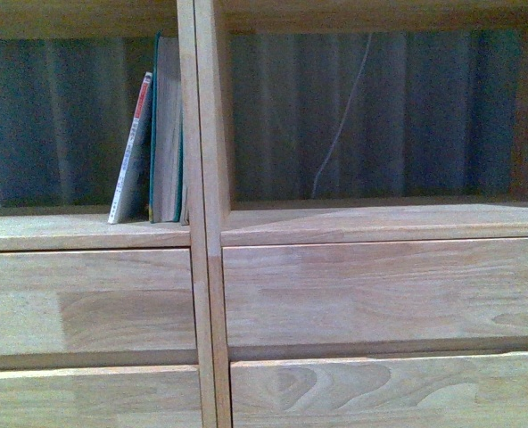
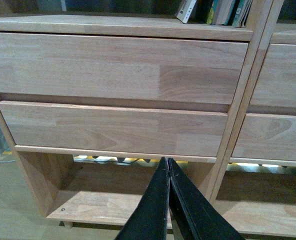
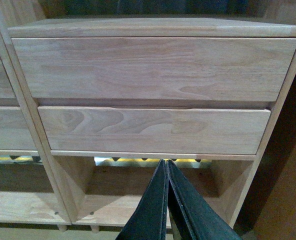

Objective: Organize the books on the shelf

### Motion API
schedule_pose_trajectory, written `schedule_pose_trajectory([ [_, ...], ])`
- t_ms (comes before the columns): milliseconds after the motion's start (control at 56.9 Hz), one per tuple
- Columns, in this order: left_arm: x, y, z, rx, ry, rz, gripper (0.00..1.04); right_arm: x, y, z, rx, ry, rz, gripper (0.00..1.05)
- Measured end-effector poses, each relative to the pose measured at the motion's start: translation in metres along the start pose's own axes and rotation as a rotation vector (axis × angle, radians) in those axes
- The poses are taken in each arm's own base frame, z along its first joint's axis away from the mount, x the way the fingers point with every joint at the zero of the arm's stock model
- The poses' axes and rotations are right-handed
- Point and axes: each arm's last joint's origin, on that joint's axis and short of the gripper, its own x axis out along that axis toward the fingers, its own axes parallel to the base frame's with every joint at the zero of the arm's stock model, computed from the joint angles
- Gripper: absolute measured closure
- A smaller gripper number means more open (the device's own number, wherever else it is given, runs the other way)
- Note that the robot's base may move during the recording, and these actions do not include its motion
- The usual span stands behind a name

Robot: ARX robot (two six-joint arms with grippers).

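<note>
Front view: shelf has two columns split by a vertical divider. One white paperback leans right against a block of teal books; exact teal count not clear, looks like two or three. All stand in the open compartment left of the divider, hard against it. Compartment right of the divider holds no books; a thin pale cord hangs behind it. Four drawer fronts in frame, two per column. Neither arm in view.

Left wrist view: left gripper has its fingers pressed together, holding nothing, low in front of the bottom open bay. Books sit well above it, just left of the divider; two drawer fronts lie between.

Right wrist view: right gripper likewise pressed together, holding nothing, under two drawer fronts of the other column. No books in frame.
</note>
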Motion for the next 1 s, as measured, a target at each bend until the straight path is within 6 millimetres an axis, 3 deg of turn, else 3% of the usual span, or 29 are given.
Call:
schedule_pose_trajectory([
  [386,0.0,0.0,-0.017,0.0,-0.001,0.0,1.02,-0.001,0.0,-0.012,0.0,-0.011,-0.001,1.02],
  [773,0.0,0.0,-0.017,0.0,-0.005,0.0,1.02,-0.001,0.0,-0.012,0.0,-0.012,0.0,1.02],
  [1001,0.0,0.0,-0.017,0.0,-0.005,0.0,0.64,-0.001,0.0,-0.012,-0.002,-0.013,0.0,0.66],
])
